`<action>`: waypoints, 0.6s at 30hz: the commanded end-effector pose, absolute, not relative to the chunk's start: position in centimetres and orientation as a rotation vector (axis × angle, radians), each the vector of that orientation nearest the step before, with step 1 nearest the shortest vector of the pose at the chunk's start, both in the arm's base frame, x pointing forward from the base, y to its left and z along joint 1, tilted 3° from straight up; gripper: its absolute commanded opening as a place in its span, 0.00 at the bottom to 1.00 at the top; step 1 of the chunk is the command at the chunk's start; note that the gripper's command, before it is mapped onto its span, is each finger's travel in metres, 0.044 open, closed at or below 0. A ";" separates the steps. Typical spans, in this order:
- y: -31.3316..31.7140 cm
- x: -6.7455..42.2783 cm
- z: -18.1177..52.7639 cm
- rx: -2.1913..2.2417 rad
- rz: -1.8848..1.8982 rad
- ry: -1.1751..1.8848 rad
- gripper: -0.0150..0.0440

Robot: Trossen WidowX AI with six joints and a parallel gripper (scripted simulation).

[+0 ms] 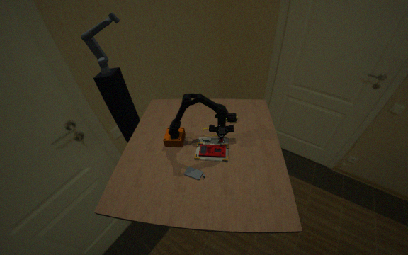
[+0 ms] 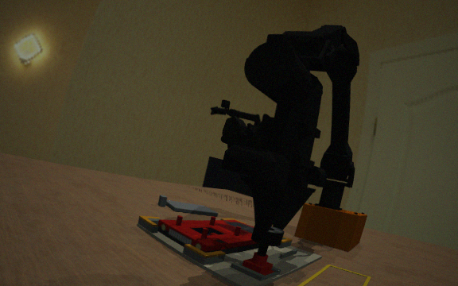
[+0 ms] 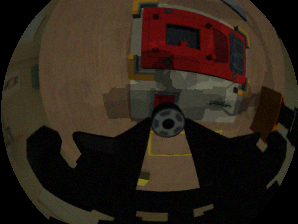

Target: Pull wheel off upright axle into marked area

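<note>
My gripper [image 1: 221, 137] [image 2: 270, 237] [image 3: 167, 121] is shut on the wheel, with a finger on either side of it. The wheel [image 2: 277, 236] [image 3: 161, 128] is dark with a grey spoked face, which faces up. It is held level above the red axle base [image 2: 258, 264] [image 3: 164, 98], with a gap between them. A dark post [image 2: 263, 249] shows under the wheel; whether its tip is still inside the hub is hidden. The marked area, a yellow outline [image 1: 202, 132] [image 2: 349, 271] [image 3: 170, 155], lies on the table beside the grey fixture plate.
A red car chassis [image 1: 212, 151] [image 2: 179, 230] [image 3: 152, 37] with upright pegs sits between yellow corner blocks on the fixture. A grey flat piece [image 1: 194, 173] [image 2: 191, 207] lies beyond it. The arm's orange base [image 1: 174, 138] [image 2: 330, 227] [image 3: 266, 114] stands to one side.
</note>
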State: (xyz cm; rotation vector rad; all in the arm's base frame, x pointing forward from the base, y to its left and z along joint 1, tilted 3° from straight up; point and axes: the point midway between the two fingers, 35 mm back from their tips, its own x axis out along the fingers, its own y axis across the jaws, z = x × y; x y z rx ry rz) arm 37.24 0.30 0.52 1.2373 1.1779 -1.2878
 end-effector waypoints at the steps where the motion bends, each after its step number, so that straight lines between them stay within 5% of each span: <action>1: 0.3 37.3 0.9 1.240 -1.290 1.172 0.25; 18: 0.3 37.3 1.4 1.240 -1.290 1.170 0.25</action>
